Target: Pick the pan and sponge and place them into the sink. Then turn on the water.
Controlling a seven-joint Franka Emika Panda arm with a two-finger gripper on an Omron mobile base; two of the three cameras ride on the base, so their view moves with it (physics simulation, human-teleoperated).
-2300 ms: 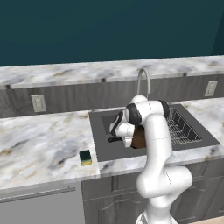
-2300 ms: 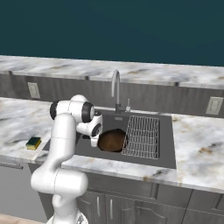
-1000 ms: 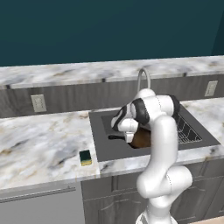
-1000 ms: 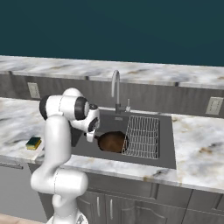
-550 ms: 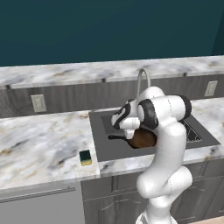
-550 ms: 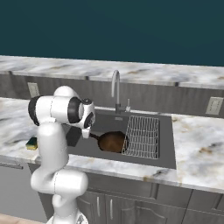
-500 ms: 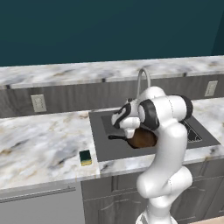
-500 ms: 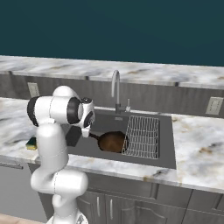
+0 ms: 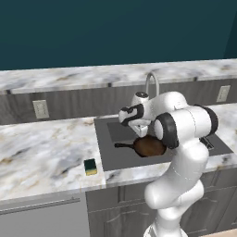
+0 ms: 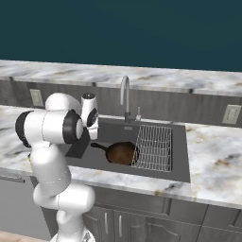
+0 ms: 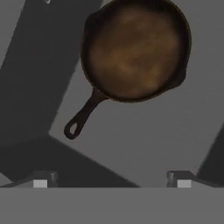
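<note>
Where the arm (image 9: 185, 134) crosses, the sink (image 9: 109, 148) is hidden.

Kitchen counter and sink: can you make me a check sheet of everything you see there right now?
Surface: marbled counter around a dark recessed sink.
Job's things: pan lies flat on the sink floor, its handle free; sponge sits on the counter near the sink's front corner, not yet in the sink; no water falls from the faucet.
Clutter: wire rack on one side of the sink, beside the pan.
Grippers: gripper open, above the pan, holding nothing.
Cables: nothing seen.
Surroundings: wall outlets on the grey backsplash, dark teal wall, grey cabinets below.
</note>
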